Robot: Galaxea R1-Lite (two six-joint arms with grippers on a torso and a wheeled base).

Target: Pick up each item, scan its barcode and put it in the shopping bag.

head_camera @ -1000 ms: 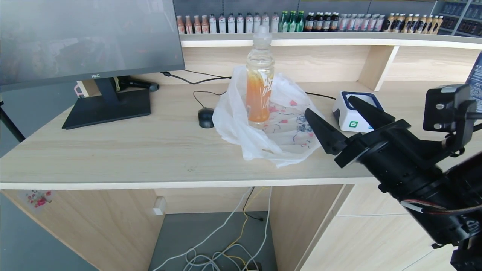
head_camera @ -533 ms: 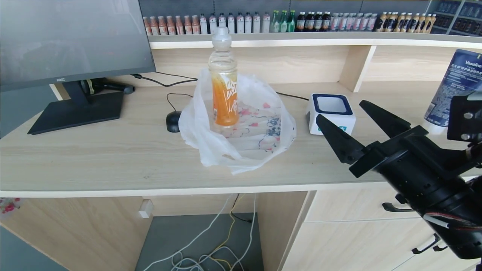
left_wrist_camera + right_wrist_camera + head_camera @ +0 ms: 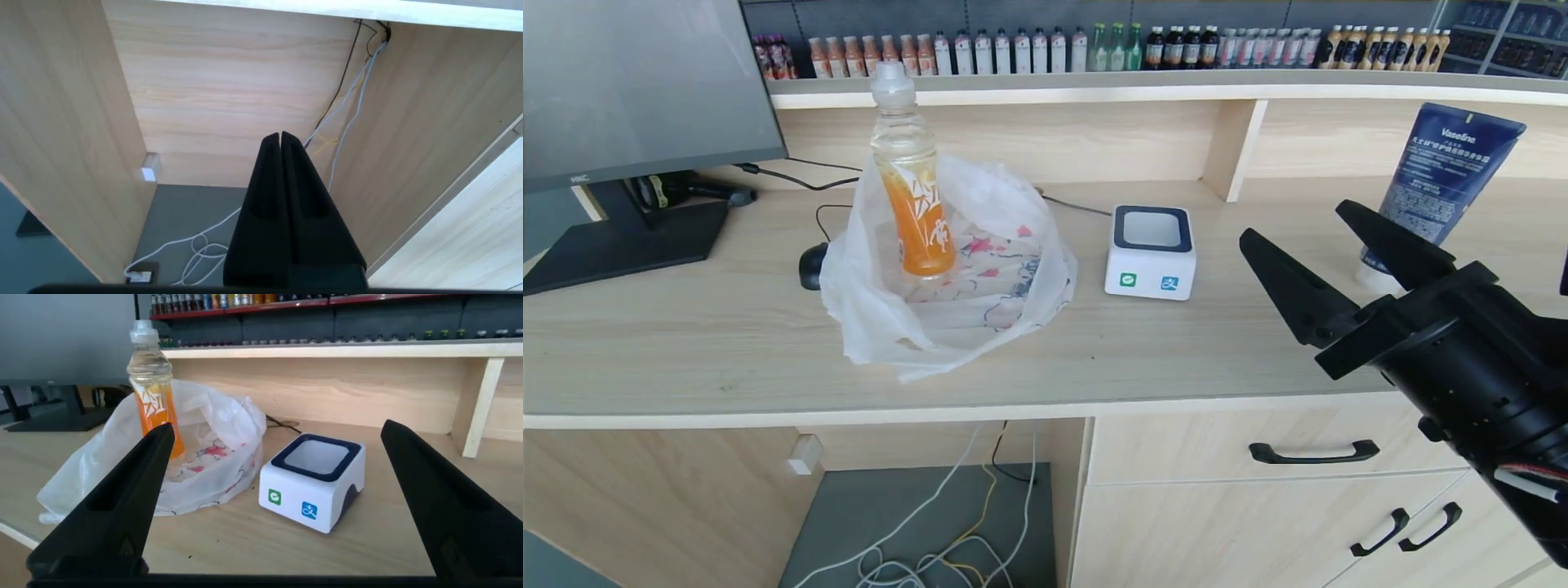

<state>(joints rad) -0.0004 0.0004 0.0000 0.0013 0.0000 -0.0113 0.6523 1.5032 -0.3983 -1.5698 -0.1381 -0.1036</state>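
Note:
An orange drink bottle [image 3: 915, 196] stands upright inside the white plastic shopping bag [image 3: 980, 302] on the wooden counter [image 3: 686, 343]. Right of the bag sits the white barcode scanner [image 3: 1150, 261]. A dark blue tube [image 3: 1445, 180] stands cap-down at the far right. My right gripper [image 3: 1294, 221] hovers open and empty between the scanner and the tube, above the counter's front. Its wrist view faces the bottle [image 3: 152, 392], the bag [image 3: 212, 457] and the scanner [image 3: 315, 486] between its spread fingers [image 3: 122, 506]. My left gripper [image 3: 280, 139] is shut and empty, below the counter top.
A monitor [image 3: 637, 82] stands at the back left, with a black mouse [image 3: 810, 266] beside the bag. A raised shelf with a row of bottles [image 3: 1094, 49] runs behind. Drawers with black handles [image 3: 1313, 452] and loose cables [image 3: 947, 523] lie under the counter.
The head camera has swung right, so the whole picture slid left and the blue tube came into view. My right gripper, still open, now stands right of the scanner instead of in front of it.

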